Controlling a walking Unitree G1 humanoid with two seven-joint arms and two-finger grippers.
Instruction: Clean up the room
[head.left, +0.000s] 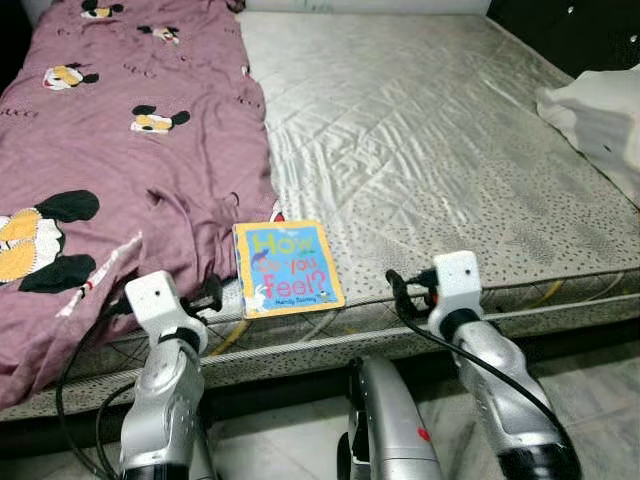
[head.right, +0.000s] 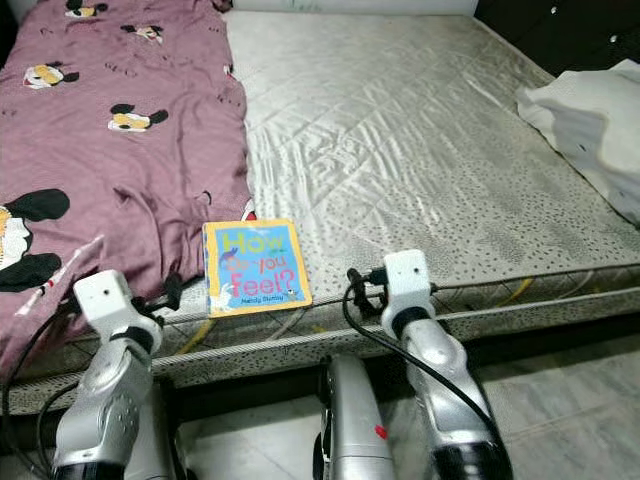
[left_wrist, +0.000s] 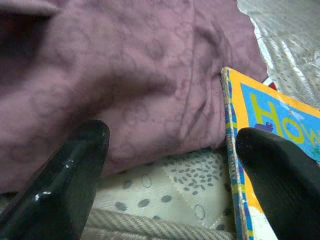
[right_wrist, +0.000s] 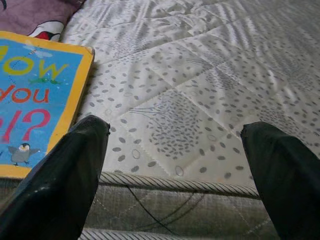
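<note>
A yellow-edged blue picture book (head.left: 287, 269) titled "How do you Feel?" lies flat near the front edge of the grey quilted mattress (head.left: 430, 150). Its far corner touches a mauve cartoon-mouse blanket (head.left: 110, 170) spread over the mattress's left half. My left gripper (left_wrist: 170, 175) is open at the mattress edge, one finger (left_wrist: 67, 175) before the blanket, the other finger (left_wrist: 285, 175) just left of the book (left_wrist: 270, 130). My right gripper (right_wrist: 175, 175) is open too, held low at the mattress edge just right of the book (right_wrist: 35, 95).
A white folded cloth (head.left: 600, 120) lies at the mattress's right edge. Grey tiled floor (head.left: 600, 390) runs below the bed's front. My two silver arms (head.left: 165, 400) (head.left: 490, 380) and torso stand close against the bed frame.
</note>
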